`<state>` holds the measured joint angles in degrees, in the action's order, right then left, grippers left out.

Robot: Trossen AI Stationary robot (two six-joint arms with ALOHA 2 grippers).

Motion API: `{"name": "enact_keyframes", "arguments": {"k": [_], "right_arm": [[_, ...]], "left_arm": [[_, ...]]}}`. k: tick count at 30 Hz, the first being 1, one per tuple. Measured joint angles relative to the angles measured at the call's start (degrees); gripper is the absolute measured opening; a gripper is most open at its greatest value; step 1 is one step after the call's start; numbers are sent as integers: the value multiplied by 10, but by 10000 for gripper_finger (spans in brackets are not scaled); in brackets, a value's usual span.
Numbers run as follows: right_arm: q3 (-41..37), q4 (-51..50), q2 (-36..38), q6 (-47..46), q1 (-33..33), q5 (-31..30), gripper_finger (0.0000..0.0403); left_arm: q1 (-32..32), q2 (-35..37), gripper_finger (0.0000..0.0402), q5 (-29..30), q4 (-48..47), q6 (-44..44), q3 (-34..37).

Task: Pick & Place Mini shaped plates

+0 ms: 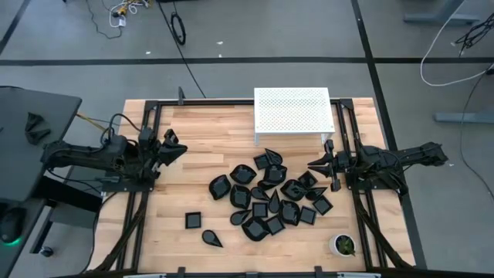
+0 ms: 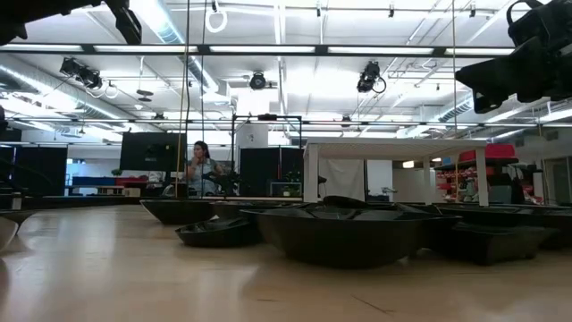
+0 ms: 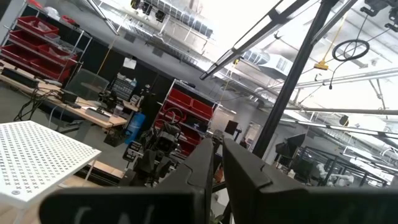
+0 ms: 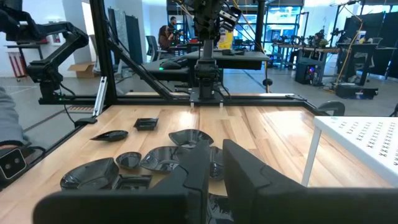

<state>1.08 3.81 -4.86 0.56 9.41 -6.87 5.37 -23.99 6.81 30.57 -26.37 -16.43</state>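
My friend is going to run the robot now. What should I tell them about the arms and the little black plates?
Left gripper: shut, holding nothing, raised at the table's left edge.
Right gripper: shut, holding nothing, beside the pile on its right.
Mini shaped plates: most lie heaped mid-table; a square plate and a teardrop plate lie apart, left of the heap.
White perforated shelf at the back has no plates on it. White cup sits front right.
Done: nothing obvious. Left: nearly every plate.

Black mini shaped plates [image 2: 357, 233] clustered on wooden table [image 2: 134, 277]; white rack [image 2: 393, 156] behind; person [image 2: 201, 170] far back.
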Motion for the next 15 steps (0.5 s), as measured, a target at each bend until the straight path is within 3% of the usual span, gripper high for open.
{"name": "enact_keyframes", "arguments": {"k": [8,13,15], "right_arm": [[0,31,0,53,-1,-26,50],[0,111,0,-188,-2,-28,50],[0,147,0,-182,-3,-51,50]], "left_arm": [[0,0,42,0,0,0,0],[0,0,42,0,0,0,0],[0,0,42,0,0,0,0]]}}
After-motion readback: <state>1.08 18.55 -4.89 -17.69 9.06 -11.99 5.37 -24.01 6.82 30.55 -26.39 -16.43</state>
